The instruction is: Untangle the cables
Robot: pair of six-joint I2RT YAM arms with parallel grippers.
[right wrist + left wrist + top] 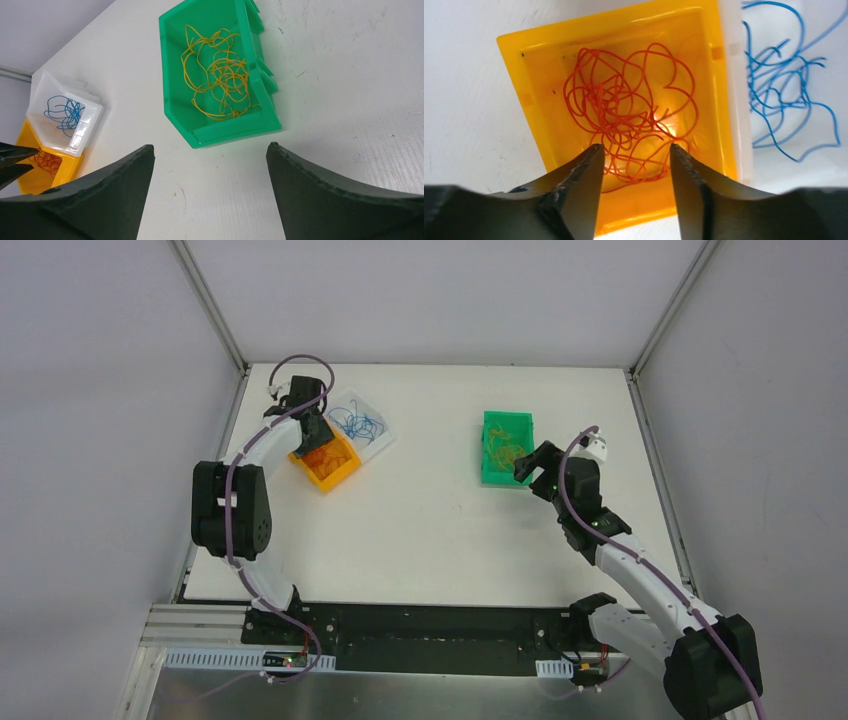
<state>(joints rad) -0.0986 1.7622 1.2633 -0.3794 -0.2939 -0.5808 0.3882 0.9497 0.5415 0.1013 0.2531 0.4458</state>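
Seen from overhead, the thin, curly cables lie sorted by colour in three containers on the white surface (430, 530). The orange-red cables (629, 115) form a roughly round knot with no clear long axis on the floor of an open yellow plastic bin (519, 65), at about 10 o'clock from the surface's middle. Touching that bin at its 1 o'clock corner is a clear plastic tray (80, 135) that holds the blue cables (784, 95). In the left wrist view these spread loosely, with one long strand trailing toward 5 o'clock. The yellow cables (220, 75) sit in a green plastic bin (225, 132) at about 2 o'clock from the middle, their tangle stretched along the bin's length, near 12 to 6 o'clock.

The left tool (636, 150) hangs over the yellow bin with its jaws partly apart and nothing pinched; orange loops show through the gap. The right tool (210, 147) hovers at 5 o'clock of the green bin, spread wide and holding nothing.
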